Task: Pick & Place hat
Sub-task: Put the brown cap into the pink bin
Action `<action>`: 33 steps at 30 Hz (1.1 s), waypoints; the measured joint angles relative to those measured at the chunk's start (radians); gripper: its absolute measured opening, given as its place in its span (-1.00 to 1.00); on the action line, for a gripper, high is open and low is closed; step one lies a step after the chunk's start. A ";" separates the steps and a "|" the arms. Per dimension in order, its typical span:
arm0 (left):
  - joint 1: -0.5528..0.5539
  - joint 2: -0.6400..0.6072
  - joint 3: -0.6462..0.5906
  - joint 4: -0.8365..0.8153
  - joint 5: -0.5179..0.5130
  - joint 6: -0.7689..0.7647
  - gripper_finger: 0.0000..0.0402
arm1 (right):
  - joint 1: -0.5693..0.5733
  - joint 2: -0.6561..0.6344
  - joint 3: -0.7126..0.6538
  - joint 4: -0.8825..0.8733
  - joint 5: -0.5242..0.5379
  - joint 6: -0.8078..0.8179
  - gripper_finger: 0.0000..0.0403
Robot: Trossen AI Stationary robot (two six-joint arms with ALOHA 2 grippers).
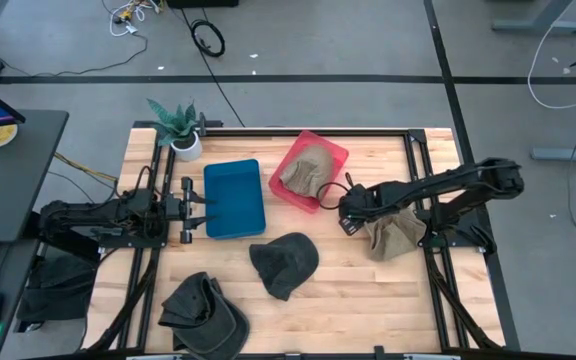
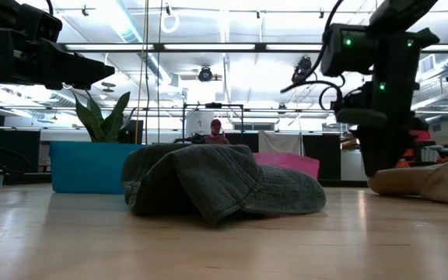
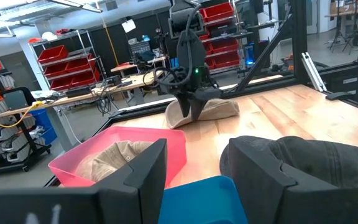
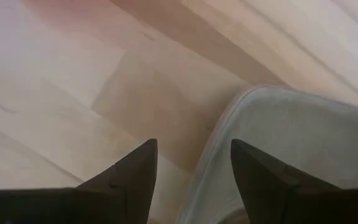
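Observation:
A tan hat (image 1: 396,237) lies flat on the table at its right side. My right gripper (image 1: 351,212) is open and points down at the hat's left edge (image 4: 278,137), one finger over the hat and one over bare wood. In the left wrist view it stands at that hat (image 3: 213,111). A dark grey hat (image 1: 286,262) rests crown up at the table's middle (image 2: 224,183). A second tan hat (image 1: 306,170) lies inside the red bin (image 1: 338,150). My left gripper (image 1: 190,205) waits open at the blue bin's (image 1: 236,200) left side. My right gripper (image 4: 191,163) comes at the tan hat's left edge from above, pointing down, with the rim running under one finger (image 4: 266,174). Whether the fingers touch the hat, I cannot tell.
Another dark hat (image 1: 203,312) lies near the table's near left corner. A potted plant (image 1: 180,128) stands at the far left corner. Black frame rails run along both table sides. Bare wood lies between the dark grey hat and the tan hat.

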 joint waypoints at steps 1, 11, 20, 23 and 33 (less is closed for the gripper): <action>0.000 0.000 0.000 0.000 0.000 0.000 -0.12 | 0.000 0.008 0.000 -0.001 0.000 0.012 0.03; 0.000 0.000 0.000 0.000 0.000 0.000 -0.12 | 0.000 0.026 0.000 -0.070 0.000 0.141 -0.06; 0.000 0.000 0.000 0.000 0.000 0.000 -0.12 | 0.000 0.024 0.001 -0.086 -0.009 0.132 -0.87; 0.000 0.000 0.000 0.000 0.000 0.000 -0.12 | 0.000 0.023 0.002 -0.097 -0.008 0.117 -0.91; 0.000 0.000 0.000 0.000 0.000 0.000 -0.12 | 0.038 -0.108 -0.002 0.029 0.085 0.001 -0.96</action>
